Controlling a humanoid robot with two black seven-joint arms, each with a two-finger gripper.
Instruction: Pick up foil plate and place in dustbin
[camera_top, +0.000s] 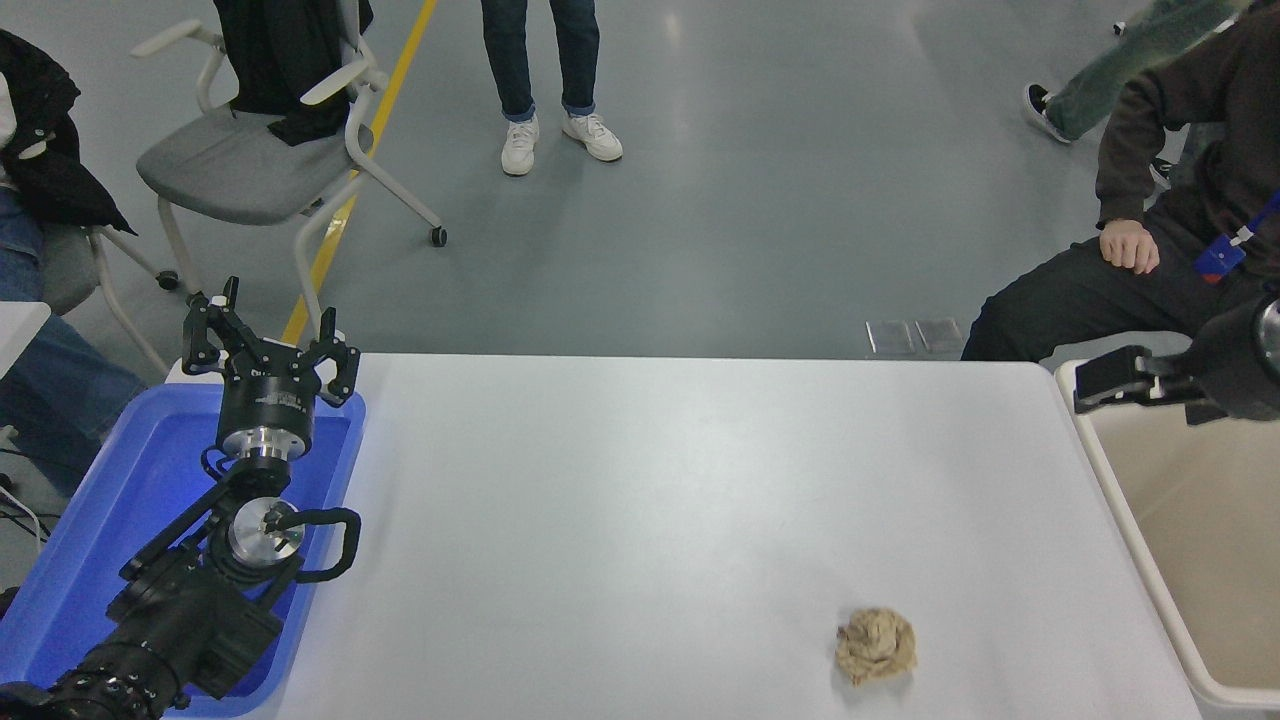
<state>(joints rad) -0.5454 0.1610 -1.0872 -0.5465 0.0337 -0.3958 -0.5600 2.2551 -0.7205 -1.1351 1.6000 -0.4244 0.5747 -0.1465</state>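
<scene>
The right tool (1100, 380) reaches in from the right edge, hanging over the far-left corner of the dustbin (1120, 480). Only one black finger of it shows clearly, so I cannot tell whether it is spread or pressed together. The foil plate does not show anywhere; the visible part of the dustbin's inside is bare cream wall and floor.

The left tool (268, 335) sits parked at the lower left above a blue tray (90, 540), its fingers spread with nothing between them. There is small white print on its black body, too tiny to read.

A crumpled brown paper ball (876, 645) lies alone on the white tabletop (640, 480), near the front edge, well apart from both tools.

A seated person (1180, 230) beyond the dustbin rests a hand (1128, 245) on one knee; a blue badge hangs at the chest.
</scene>
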